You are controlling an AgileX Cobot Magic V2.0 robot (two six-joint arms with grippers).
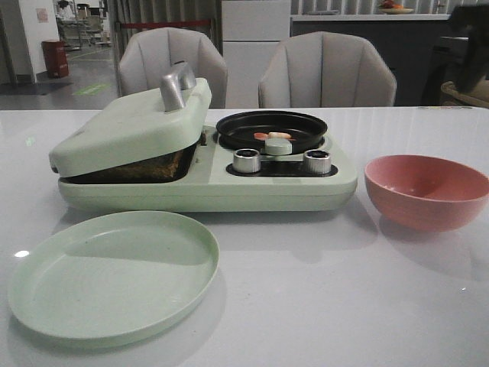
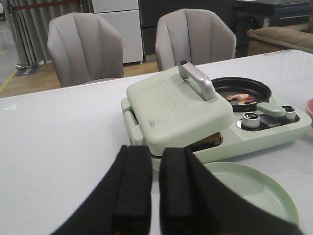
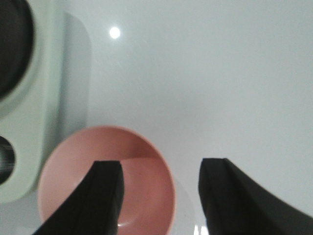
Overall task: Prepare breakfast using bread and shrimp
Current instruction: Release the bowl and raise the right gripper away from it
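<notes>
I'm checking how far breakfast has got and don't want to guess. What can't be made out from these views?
- Bread: front view, only a dark edge under the tilted lid; slice count hidden.
- Shrimp: front and left wrist views, too small to count.
- Pink bowl: right wrist view, partly covered by the right gripper.
- Left gripper: cut off by the picture's edge.

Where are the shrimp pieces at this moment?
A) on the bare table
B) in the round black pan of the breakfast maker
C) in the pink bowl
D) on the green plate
B: the pink-orange shrimp lie in the black pan, while the pink bowl and green plate hold nothing.
</notes>
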